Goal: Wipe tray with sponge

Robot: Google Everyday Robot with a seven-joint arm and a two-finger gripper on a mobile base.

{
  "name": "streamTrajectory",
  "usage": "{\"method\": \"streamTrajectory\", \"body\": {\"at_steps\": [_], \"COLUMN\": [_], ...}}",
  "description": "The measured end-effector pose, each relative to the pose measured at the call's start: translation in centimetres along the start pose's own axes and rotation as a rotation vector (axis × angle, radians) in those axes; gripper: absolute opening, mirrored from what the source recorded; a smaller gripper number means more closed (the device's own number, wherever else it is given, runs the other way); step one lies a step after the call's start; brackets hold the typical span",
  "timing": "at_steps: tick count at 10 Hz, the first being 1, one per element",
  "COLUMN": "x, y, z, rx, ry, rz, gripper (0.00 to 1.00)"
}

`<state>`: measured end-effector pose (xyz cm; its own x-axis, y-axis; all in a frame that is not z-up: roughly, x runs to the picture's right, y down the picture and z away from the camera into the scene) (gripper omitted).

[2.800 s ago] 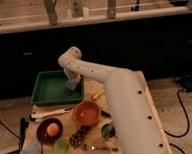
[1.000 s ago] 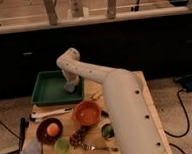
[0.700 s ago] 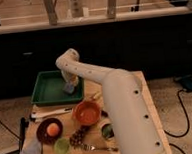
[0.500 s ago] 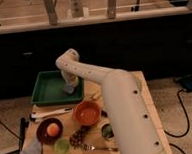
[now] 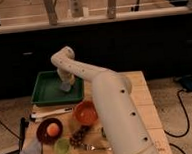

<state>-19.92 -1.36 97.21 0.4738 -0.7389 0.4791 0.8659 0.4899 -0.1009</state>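
One arm: white, bent over from 5 o'clock towards the tray.
Gripper (image 5: 66, 82): down inside the tray, at its 3 o'clock side.
Grip: cannot tell how wide, or whether it has hold.
Sponge (image 5: 66, 88): pale piece just under the gripper, on the tray floor.
Tray (image 5: 45, 98): green, at 10 o'clock on the wooden table (image 5: 141, 95).
Orange bowl (image 5: 85, 112): near the tray's 5 o'clock corner.

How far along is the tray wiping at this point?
Done: the sponge pickup and the reach. The gripper is down inside the green tray, towards its right side, over a pale patch that is probably the sponge. In hand: the wiping itself, at that spot. Left: likely the tray's left part, though the view does not show which areas are already wiped.
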Motion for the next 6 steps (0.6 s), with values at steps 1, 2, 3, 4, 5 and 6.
{"method": "streamTrajectory", "body": {"at_steps": [1, 2, 3, 4, 5, 6], "x": [-1.3, -2.2, -3.1, -5.0, -5.9, -7.1], "y": [-1.3, -1.8, -1.8, -1.7, -1.1, -0.3], "z": [0.3, 0.5, 0.5, 0.4, 0.2, -0.1], "rx": [0.000, -0.003, -0.009, -0.009, -0.012, -0.011], "ry": [-0.014, -0.025, -0.032, -0.045, -0.049, -0.052], "rz": [-0.044, -0.075, -0.098, -0.130, -0.147, -0.162], "gripper": [0.01, 0.01, 0.01, 0.01, 0.01, 0.01]}}
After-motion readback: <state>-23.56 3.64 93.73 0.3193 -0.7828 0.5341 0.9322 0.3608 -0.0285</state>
